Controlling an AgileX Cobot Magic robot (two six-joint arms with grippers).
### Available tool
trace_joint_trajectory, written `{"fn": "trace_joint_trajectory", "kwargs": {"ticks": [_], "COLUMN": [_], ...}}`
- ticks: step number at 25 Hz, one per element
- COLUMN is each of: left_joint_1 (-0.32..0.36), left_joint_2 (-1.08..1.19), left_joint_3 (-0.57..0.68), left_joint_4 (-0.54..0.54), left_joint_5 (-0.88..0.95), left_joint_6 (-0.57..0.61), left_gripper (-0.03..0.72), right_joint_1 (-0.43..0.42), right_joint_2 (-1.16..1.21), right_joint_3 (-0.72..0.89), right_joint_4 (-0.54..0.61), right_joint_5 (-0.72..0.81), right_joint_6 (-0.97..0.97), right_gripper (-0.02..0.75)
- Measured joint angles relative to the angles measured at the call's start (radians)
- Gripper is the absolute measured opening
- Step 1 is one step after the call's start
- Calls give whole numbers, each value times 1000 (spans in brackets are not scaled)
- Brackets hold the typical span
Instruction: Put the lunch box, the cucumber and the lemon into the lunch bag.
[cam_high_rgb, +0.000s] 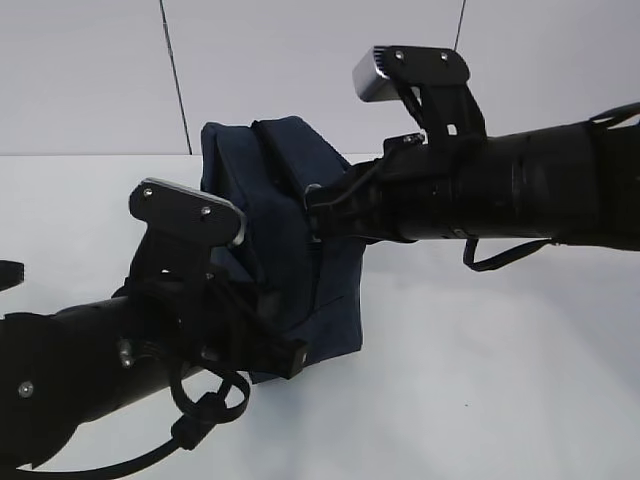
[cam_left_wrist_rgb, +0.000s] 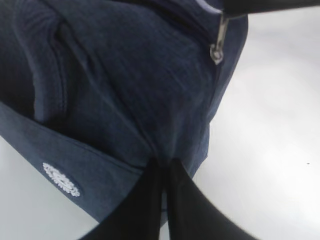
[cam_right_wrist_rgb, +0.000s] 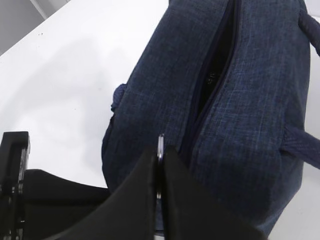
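While left hand (cam_left_wrist_rgb: 162, 172) pinches lunch bag (cam_left_wrist_rgb: 125, 90), right hand (cam_right_wrist_rgb: 159, 160) clamps zip pull (cam_right_wrist_rgb: 160, 145).

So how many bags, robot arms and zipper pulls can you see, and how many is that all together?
Bag: 1
Robot arms: 2, left and right
Zipper pull: 1
Total: 4
No lunch box, cucumber or lemon shows in any view.

White table (cam_high_rgb: 500, 380), smooth and bare-looking; navy lunch bag (cam_high_rgb: 290, 250) standing on it, apparently slumped
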Motion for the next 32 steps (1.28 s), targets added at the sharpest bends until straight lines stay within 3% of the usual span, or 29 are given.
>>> {"fn": "trace_joint_trajectory", "kwargs": {"ticks": [17, 27, 32], "left_joint_1": [-5, -152, -173], "left_joint_2": [0, 0, 0], "left_joint_3": [0, 62, 70], "left_joint_4": [-4, -12, -34], "left_joint_5": [53, -30, -37], "left_joint_6": [0, 0, 0], "left_gripper": [-7, -7, -7], "right_joint_1": [0, 0, 0], "right_joint_2": [32, 45, 47], "right_joint_3": [-52, -61, -63], "right_joint_4": [-3, -3, -3], "right_joint_5": [0, 4, 33], "right_joint_6": [11, 12, 12], "right_gripper": [8, 8, 8]}}
